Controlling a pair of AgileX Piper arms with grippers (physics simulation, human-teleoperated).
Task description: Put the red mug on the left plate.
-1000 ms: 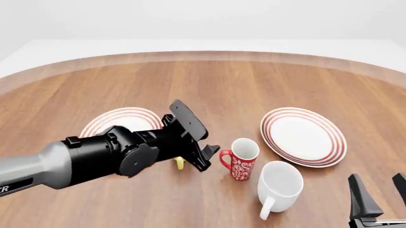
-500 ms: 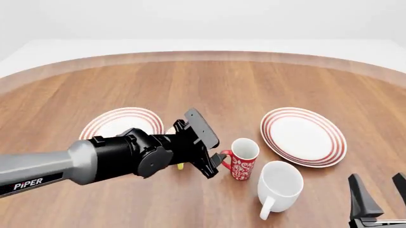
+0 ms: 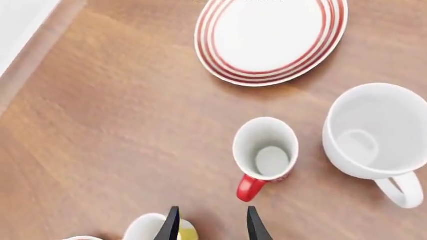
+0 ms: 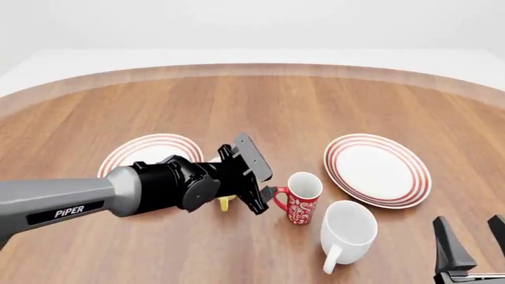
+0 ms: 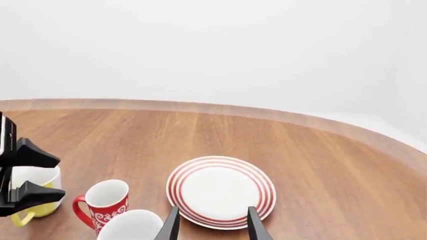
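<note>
Fingers of the left hand (image 4: 268, 198) were spread, aimed at the red mug's (image 4: 301, 199) handle for gripping; the right hand (image 4: 472, 242) idled, spread too.

Red mug (image 4: 302, 200) with white floral swirls; left plate (image 4: 138, 152) white, red-ringed; brown wooden table (image 4: 261, 106).

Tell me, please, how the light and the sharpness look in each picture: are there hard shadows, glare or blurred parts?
Front view: even, soft light; only faint shadows under the red mug and the white mug; everything sharp. Left wrist view: no glare on the red-ringed plate, edges crisp. Right wrist view: plain bright background, table in focus throughout.
</note>
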